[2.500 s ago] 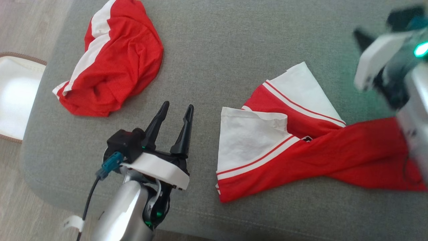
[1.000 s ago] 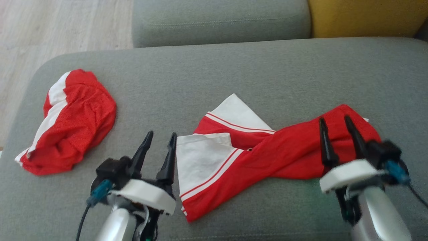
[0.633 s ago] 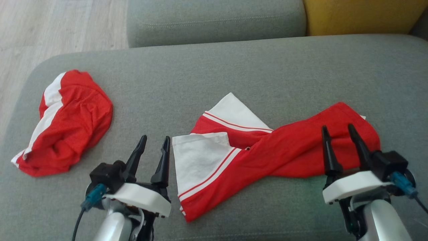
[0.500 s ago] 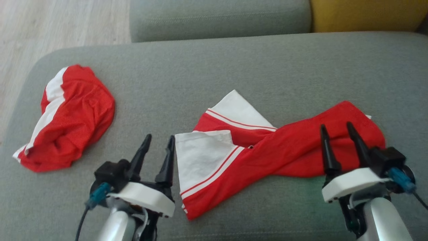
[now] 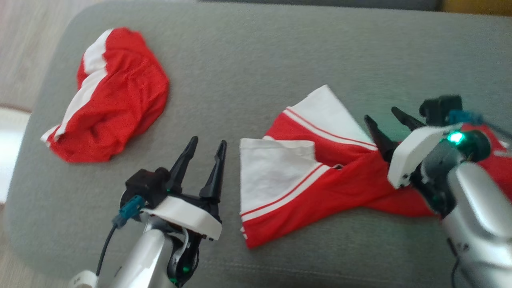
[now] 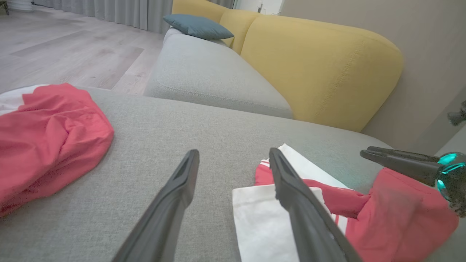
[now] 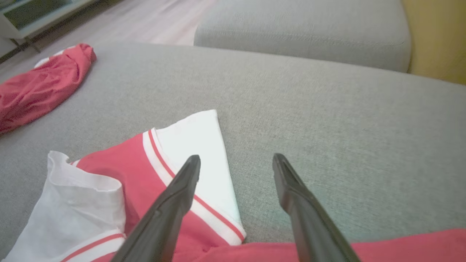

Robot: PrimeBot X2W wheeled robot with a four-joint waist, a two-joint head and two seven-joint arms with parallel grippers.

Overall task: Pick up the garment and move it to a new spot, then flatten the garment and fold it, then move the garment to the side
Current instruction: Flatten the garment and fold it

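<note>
A red garment with white panels and stripes (image 5: 320,176) lies twisted and half spread on the grey sofa cushion (image 5: 260,60). My left gripper (image 5: 209,140) stands open just left of its white lower panel, above the cushion. My right gripper (image 5: 380,113) is open over the garment's red middle, its fingers pointing up-left toward the upper white panel. In the left wrist view the open left gripper (image 6: 233,152) frames the white panel of the garment (image 6: 364,203), with the right gripper (image 6: 366,151) at the far right. In the right wrist view, my right gripper (image 7: 236,157) hovers over the garment (image 7: 120,171).
A second red and white garment (image 5: 116,92) lies crumpled at the cushion's far left. A yellow backrest (image 6: 320,69) and a blue pillow (image 6: 198,27) stand behind. Another grey cushion (image 7: 302,32) adjoins at the back. Wooden floor (image 6: 54,47) and a white rug (image 5: 8,152) lie to the left.
The head camera has tilted down and shifted. My right gripper has moved from the garment's right end to over its middle and turned up-left. The left gripper has kept its place beside the white panel.
</note>
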